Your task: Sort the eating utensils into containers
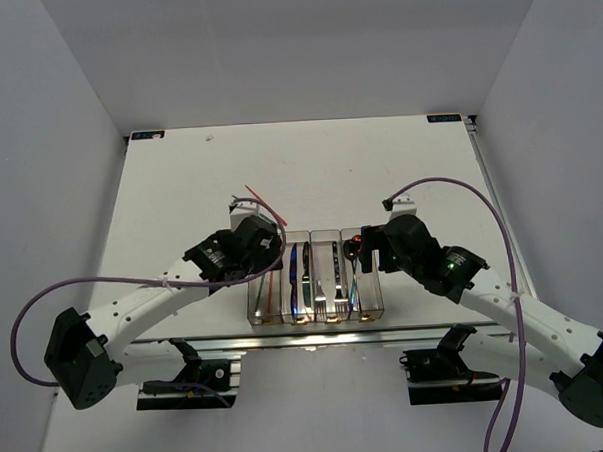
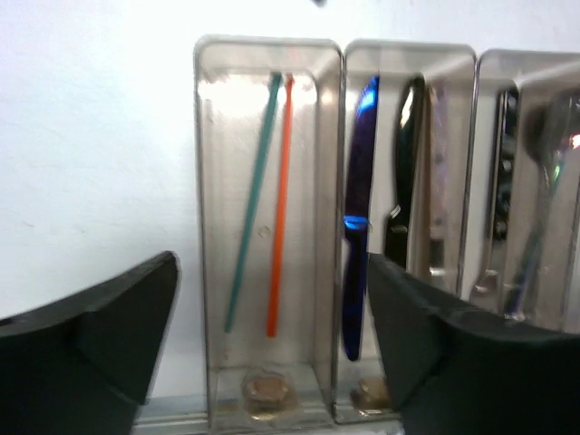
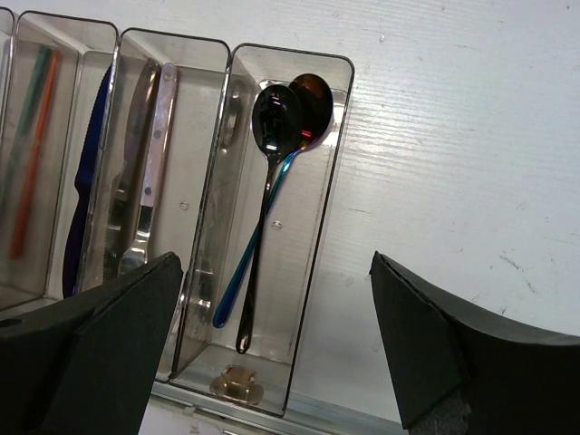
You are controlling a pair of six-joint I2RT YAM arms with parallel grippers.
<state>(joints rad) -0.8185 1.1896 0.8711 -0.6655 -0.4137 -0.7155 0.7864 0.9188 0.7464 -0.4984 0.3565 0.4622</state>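
Sorting appears incomplete — left end effector (image 2: 272,272) spread over the leftmost bin (image 2: 201,181), chopsticks (image 2: 279,208) lying inside; right end effector (image 3: 276,263) spread above the spoons (image 3: 272,181). Next — move the left one to the loose chopsticks behind the bins.

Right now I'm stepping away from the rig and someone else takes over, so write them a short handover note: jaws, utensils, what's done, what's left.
Jaws: left gripper open and empty, by the leftmost bin; right gripper open and empty, by the rightmost bin.
Bins, left to right: green and orange chopsticks; blue knife and black knife; silver cutlery; two spoons.
Done: most utensils in view lie in bins, grouped by type.
Left: putting the loose chopsticks in the leftmost bin; they still lie on the table behind the bins.
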